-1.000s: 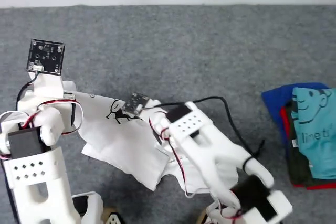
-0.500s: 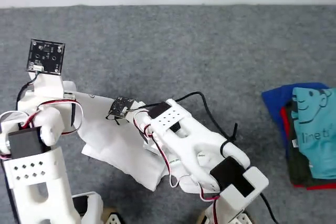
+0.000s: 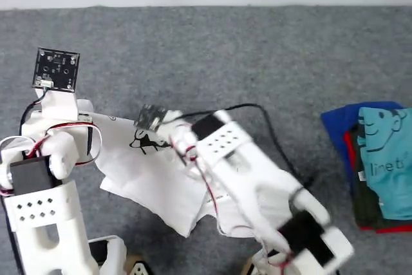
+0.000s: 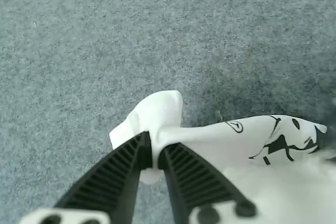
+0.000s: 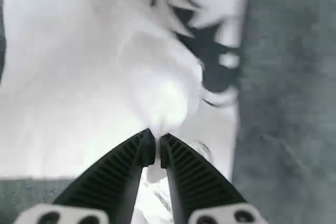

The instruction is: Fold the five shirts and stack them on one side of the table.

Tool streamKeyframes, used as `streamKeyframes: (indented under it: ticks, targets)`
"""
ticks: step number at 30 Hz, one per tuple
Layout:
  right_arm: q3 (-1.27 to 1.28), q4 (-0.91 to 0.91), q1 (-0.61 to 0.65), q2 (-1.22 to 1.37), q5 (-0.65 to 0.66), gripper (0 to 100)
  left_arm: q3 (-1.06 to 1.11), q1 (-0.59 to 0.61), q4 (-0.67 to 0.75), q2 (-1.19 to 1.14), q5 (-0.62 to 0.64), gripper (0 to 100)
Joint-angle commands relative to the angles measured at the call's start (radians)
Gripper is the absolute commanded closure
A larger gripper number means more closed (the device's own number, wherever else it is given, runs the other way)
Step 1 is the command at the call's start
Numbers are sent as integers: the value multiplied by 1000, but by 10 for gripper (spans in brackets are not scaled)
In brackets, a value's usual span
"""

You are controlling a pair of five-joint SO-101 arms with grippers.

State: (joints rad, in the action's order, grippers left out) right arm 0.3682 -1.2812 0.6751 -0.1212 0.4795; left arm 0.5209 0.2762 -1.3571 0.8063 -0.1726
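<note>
White shirt [image 3: 151,181] pinched by both arms, crumpled on the grey table [image 3: 257,62].
Left gripper [image 4: 153,153]: jaws closed tight on a bunched edge of the shirt. Right gripper [image 5: 157,149]: jaws closed on a raised fold just beside the black print. The shirt lies between the two arms. The folded shirt stack [image 3: 376,165] sits at the table's right side in the high view, well apart.
</note>
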Motion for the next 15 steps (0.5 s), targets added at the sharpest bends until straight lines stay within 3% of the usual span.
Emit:
streamKeyframes:
  ticks: [1, 6, 15]
  targets:
    - [-68, -65, -56, -171, 14, 988, -5, 0, 11, 12, -5, 986]
    - [-150, -119, -157, -323, 78, 988, -12, -5, 15, 12, -5, 986]
    - [-511, -153, -440, -467, 77, 988, -87, -184, -15, 14, -6, 986]
